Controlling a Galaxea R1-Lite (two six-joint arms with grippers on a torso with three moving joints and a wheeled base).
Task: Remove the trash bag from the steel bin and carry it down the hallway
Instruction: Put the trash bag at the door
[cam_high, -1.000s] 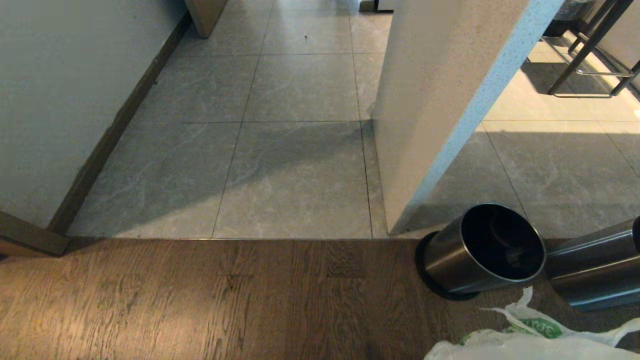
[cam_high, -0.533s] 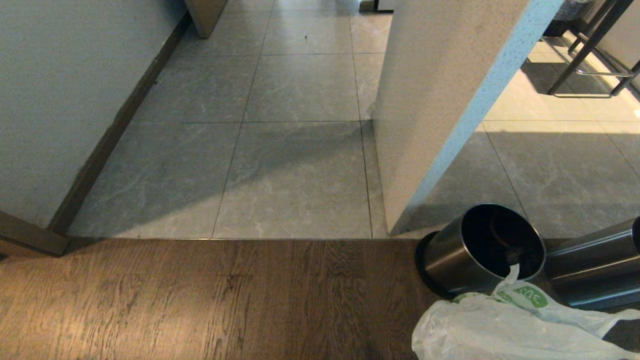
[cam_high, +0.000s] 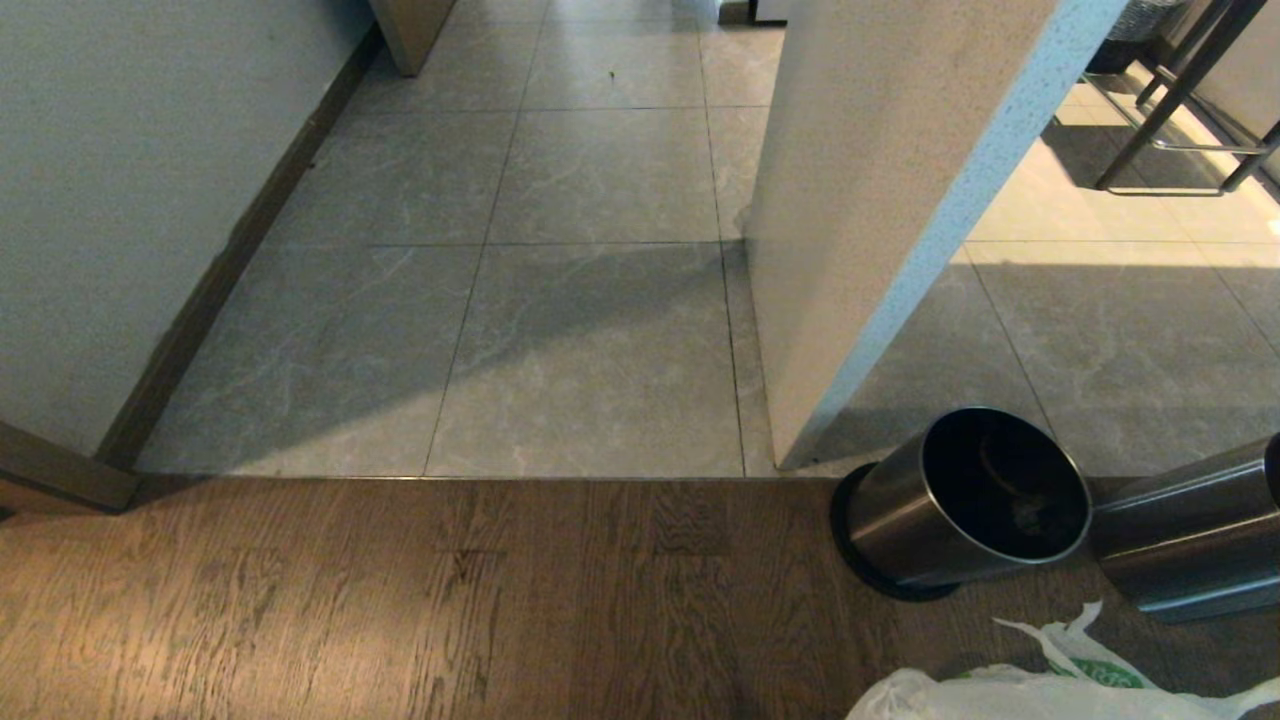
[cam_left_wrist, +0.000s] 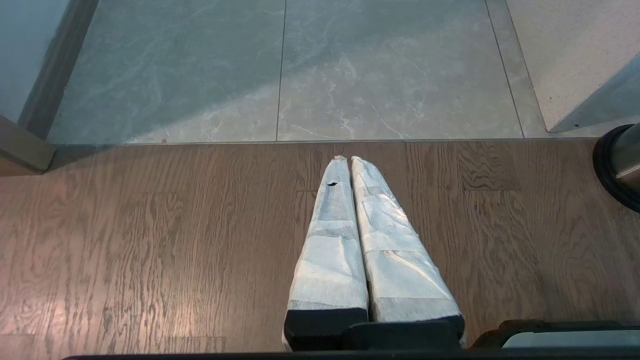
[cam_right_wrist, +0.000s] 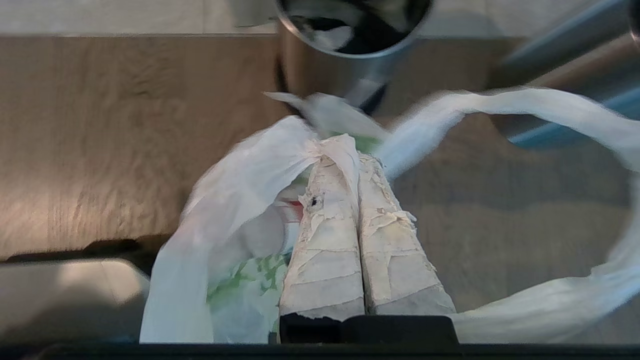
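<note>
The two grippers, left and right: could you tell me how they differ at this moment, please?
The right gripper is shut on the trash bag, pinching its white plastic near the steel bin; the left gripper is shut on nothing, over bare wooden floor. The right gripper's wrapping looks frayed; the left's is smoother. Both have white-wrapped fingers pressed together.

Domestic interior, at a doorway threshold. Wood-grain plank floor (cam_high: 400, 600) meets grey marble-look tiles (cam_high: 590, 360) running toward 12 o'clock. Painted wall with brown skirting (cam_high: 230, 260) at 10 o'clock; speckled partition wall (cam_high: 880, 200) at 1 o'clock. Small steel bin (cam_high: 960, 500) at 4 o'clock; metal furniture legs (cam_high: 1170, 110) on sunlit tiles at 2 o'clock.
</note>
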